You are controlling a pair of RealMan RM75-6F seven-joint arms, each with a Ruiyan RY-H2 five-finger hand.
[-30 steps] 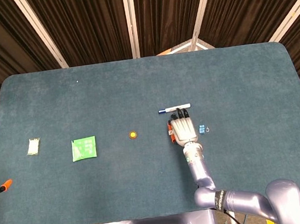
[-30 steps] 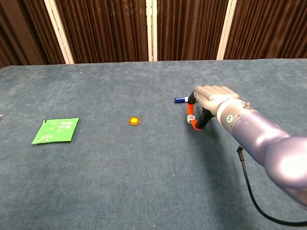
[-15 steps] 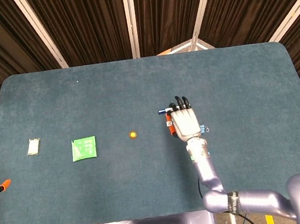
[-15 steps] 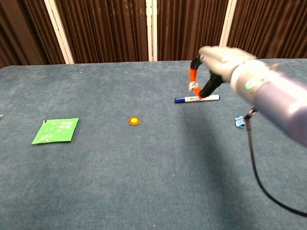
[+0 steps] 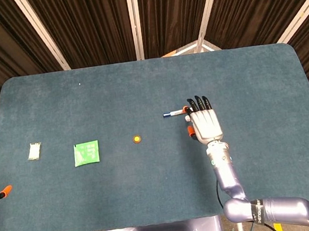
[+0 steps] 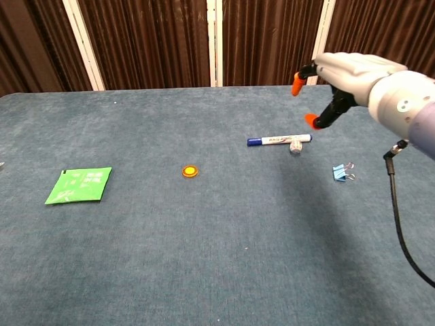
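your right hand [image 6: 353, 78] hangs in the air above the counter [image 5: 240, 75], fingers spread and holding nothing; its thumb and one fingertip [image 6: 297, 86] carry orange tips with a clear gap between them. your left hand shows only at the left edge of the head view.

just below the hand lie one marker [image 6: 279, 140], blue-capped and white-bodied, lying along the 3-to-9 line, and one small white die [image 6: 295, 147] touching or just beside the marker at its 5 o'clock. in the head view the hand covers the die and the white end of the marker, leaving the rest showing at the hand's 9 o'clock.

one blue binder clip [image 6: 343, 172] sits near the die, at its 4 o'clock. one orange disc [image 5: 137, 139] lies well apart at the marker's 8 o'clock. further toward 9 o'clock come one green packet [image 5: 86, 153] and then one small pale sachet [image 5: 34, 150], each alone on the counter.
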